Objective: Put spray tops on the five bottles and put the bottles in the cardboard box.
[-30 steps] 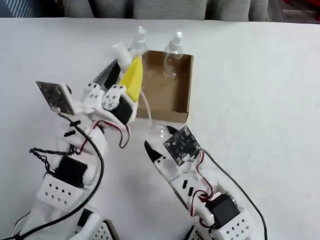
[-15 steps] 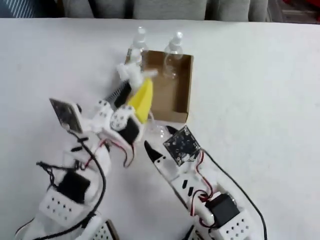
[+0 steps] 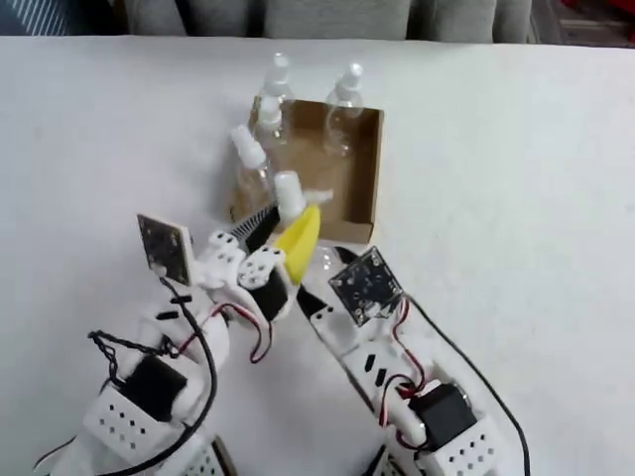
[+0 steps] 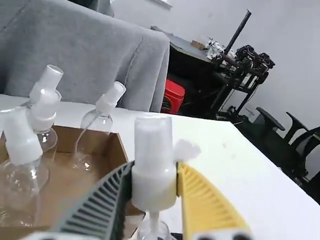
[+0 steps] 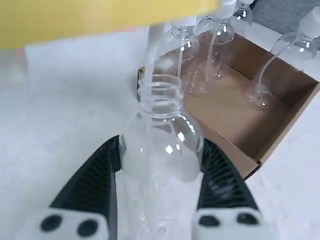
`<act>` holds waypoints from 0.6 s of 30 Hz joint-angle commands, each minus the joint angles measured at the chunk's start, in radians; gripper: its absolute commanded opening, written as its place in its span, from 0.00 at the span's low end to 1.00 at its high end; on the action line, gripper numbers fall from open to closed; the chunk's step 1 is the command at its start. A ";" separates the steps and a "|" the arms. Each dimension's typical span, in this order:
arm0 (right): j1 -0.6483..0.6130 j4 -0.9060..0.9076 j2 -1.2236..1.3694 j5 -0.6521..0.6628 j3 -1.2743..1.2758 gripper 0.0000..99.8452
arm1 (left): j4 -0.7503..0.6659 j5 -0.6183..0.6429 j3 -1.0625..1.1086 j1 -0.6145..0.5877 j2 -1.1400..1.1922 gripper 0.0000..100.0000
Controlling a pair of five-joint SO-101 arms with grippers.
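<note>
- While we are looking from the near side, our right gripper [image 5: 160, 146] is clamping both fingers on an uncapped clear bottle [image 5: 162, 127], which is standing upright just before the cardboard box [image 3: 362, 169].
- Our left gripper [image 4: 154, 172] is pinching a white spray top [image 4: 152, 150] directly above it, with the dip tube [image 5: 151, 60] hanging by the open neck.
- Beyond, we are seeing four capped bottles [image 3: 345, 109] standing in the box.

The high camera is fixed overhead and looks down on the bench [image 3: 516, 149], with the box [image 3: 373, 174] toward the far side. My left wrist camera sits close behind my left end effector [image 4: 154, 172], looking almost level across the box into the room. My right wrist camera looks steeply down past my right end effector [image 5: 160, 147], very near. All three share the box.
</note>
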 commanded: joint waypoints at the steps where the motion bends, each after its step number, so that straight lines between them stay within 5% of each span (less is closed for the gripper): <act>1: 0.022 -0.001 -0.008 -0.008 -0.017 0.02 | 0.002 0.011 0.014 0.024 -0.021 0.02; 18: 0.044 -0.001 -0.008 -0.008 -0.017 0.02 | -0.052 0.008 0.077 0.090 -0.022 0.02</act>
